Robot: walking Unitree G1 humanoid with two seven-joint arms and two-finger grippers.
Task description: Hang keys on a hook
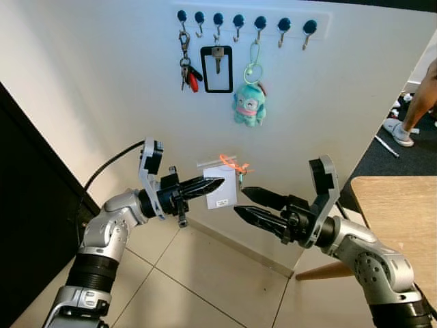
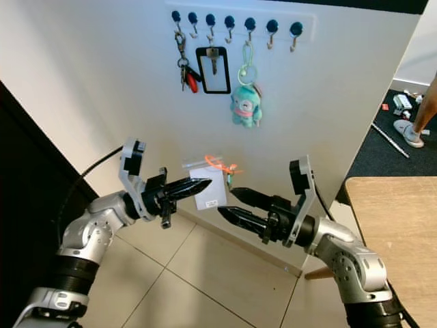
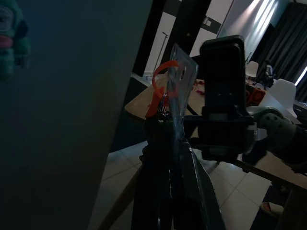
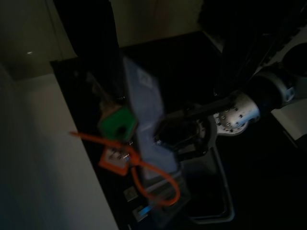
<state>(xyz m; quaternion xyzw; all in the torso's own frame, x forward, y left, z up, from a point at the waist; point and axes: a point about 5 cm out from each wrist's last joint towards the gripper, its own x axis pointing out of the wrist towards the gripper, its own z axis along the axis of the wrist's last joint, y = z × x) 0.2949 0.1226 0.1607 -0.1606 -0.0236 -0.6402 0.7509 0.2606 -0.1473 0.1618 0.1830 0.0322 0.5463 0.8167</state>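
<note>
- The left hand (image 1: 217, 183) pinches a clear tag (image 1: 221, 186) by its edge, mid-air in front of the wall, well below the hook rail (image 1: 246, 22).
- An orange loop (image 1: 234, 164) sticks up from the tag's top corner; a green-capped key (image 4: 117, 123) hangs beside it. Holding the tag low seems meant to leave that loop free for a hook.
- The right hand (image 1: 240, 201) sits just beside the tag with its fingers apart and holding nothing, probably ready to steady or take over.
- Three hooks already carry a key bunch (image 1: 186, 70), a black holder (image 1: 216, 68) and a plush (image 1: 248, 104); the right-end hooks (image 1: 295, 27) look free.
- A bench (image 1: 399, 219) stands at the right.
</note>
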